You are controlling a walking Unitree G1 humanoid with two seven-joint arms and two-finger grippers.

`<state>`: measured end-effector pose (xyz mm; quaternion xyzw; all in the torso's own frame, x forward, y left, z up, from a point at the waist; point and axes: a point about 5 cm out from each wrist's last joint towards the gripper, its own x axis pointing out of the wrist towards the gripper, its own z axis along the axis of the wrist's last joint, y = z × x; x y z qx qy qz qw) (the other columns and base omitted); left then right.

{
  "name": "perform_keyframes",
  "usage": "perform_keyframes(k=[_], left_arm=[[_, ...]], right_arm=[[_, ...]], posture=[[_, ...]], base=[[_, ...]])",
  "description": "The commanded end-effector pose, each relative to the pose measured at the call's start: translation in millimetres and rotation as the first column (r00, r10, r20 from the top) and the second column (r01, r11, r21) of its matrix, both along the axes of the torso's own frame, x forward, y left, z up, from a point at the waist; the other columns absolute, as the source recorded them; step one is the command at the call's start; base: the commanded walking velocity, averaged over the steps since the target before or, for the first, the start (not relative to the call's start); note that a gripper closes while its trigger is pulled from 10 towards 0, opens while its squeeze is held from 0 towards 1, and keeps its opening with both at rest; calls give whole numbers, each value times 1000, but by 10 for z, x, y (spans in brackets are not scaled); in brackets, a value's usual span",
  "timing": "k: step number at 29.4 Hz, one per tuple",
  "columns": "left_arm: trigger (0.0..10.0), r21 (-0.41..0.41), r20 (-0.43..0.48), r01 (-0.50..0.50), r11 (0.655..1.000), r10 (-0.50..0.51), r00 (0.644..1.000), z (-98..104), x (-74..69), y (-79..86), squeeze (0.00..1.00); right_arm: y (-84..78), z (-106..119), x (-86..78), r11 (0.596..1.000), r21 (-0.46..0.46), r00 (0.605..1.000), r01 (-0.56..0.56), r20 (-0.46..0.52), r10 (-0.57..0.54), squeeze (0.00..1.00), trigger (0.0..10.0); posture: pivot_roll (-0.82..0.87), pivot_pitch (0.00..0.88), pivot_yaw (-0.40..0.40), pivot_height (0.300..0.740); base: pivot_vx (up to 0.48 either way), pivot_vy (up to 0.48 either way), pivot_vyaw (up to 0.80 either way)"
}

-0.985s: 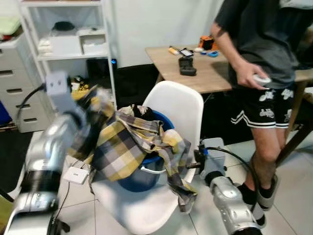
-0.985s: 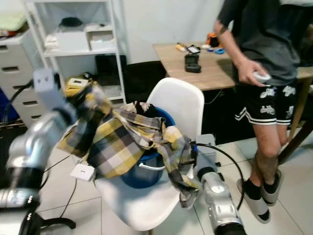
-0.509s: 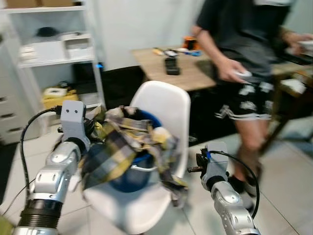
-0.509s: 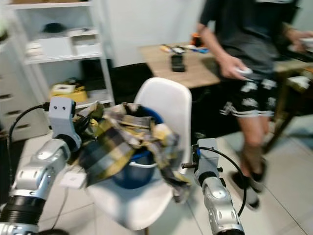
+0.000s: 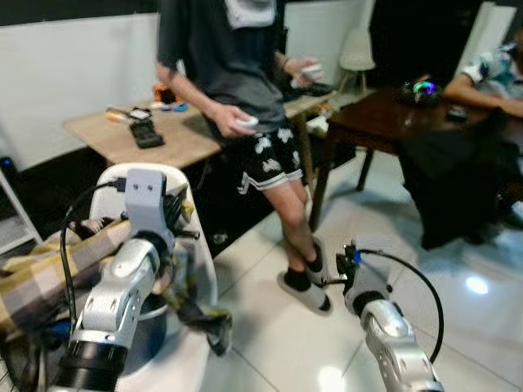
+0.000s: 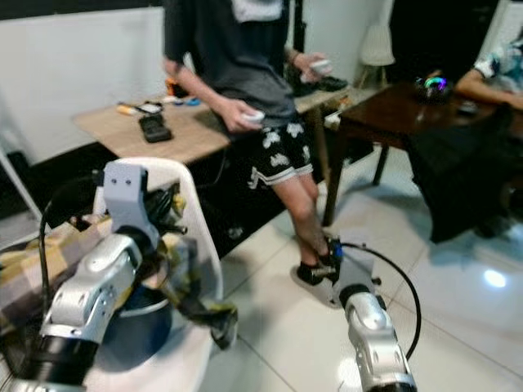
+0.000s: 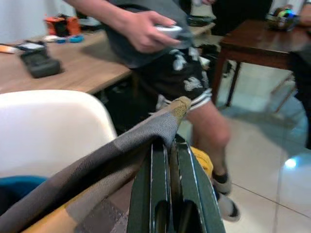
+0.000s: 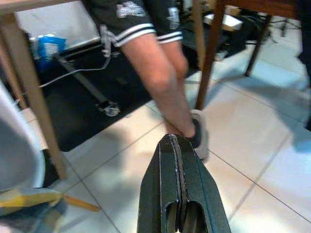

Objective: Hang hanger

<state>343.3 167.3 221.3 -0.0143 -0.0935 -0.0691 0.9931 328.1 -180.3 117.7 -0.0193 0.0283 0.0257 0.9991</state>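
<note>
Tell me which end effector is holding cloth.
The left end effector, shut on the plaid shirt above the white chair. The right end effector is shut, holding nothing.

Left gripper (image 7: 167, 160) clamped; right gripper (image 8: 177, 145) closed

White wall (image 5: 65, 73), glossy tiled floor (image 5: 458, 310), light wooden table (image 5: 122, 135), dark wooden table (image 5: 384, 122).

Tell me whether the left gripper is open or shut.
Shut on the plaid shirt. In the left wrist view the left gripper has its two black fingers pressed together, with the cloth's edge pinched and draped over them.
</note>
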Motion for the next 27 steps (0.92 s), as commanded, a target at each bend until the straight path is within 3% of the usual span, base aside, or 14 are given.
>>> perform_keyframes(k=[1,27], left_arm=[[10000,10,0,-2,1000,2,1000,-22,-19,-12,0],[10000,40,-70,-17,999,19,997,-216,-58,-94,0]], right_arm=[[27,16,7,1000,-1,1000,-5,0,5,0,10000],[8,7,28,1000,-15,999,3,-32,-4,0,10000]], posture=[[10,115,-5,740],[6,133,-8,740]], base=[[0,0,-800],[0,0,-800]])
